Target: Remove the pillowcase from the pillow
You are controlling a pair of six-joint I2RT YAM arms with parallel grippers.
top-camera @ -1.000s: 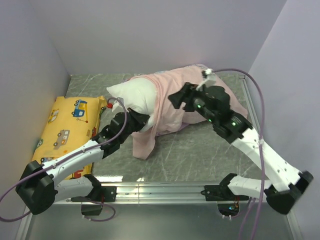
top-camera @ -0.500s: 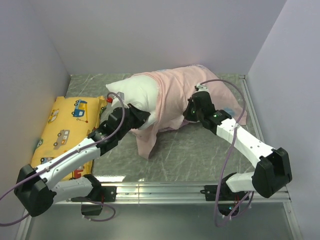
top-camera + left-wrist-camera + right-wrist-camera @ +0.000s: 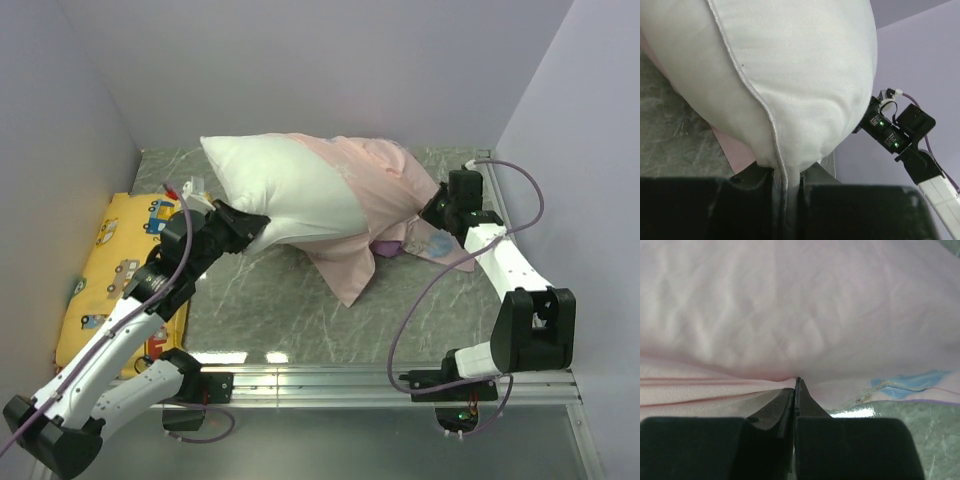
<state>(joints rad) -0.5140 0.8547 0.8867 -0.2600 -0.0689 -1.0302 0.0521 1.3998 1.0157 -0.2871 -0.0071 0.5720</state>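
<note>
Grey marbled table (image 3: 300,310), lilac walls (image 3: 300,70) on three sides. Pillow (image 3: 285,190) lies across the back-centre. Its left half is bare white and its right half sits inside the case (image 3: 378,178), which is turned pale-pink side out w/ a loose flap trailing toward the near edge.

Left gripper (image 3: 248,222) is clamped on the pillow's piped edge at the near-left corner; the wrist view shows the piping pinched between the fingers. Right gripper (image 3: 432,208) is pinched tight on a fold of case fabric at the far right end. The grips sit at opposite ends, prob. so the arms can pull apart: left draws the pillow out, right holds the case back so it peels off. Looks roughly halfway done.

Hard to tell:
- How far the pillow reaches inside the case, since fabric covers it.
- Right fingertips are buried in folds in the top view.
- The case's printed side shows only as a blue sliver low-right in the right wrist view and small blue and purple parts near the right gripper in the top view.
- No tag visible on the pillow.

Yellow cushion (image 3: 110,270) lies flat by the left wall, partly under the robot; it doesn't look to touch the pillow.
</note>
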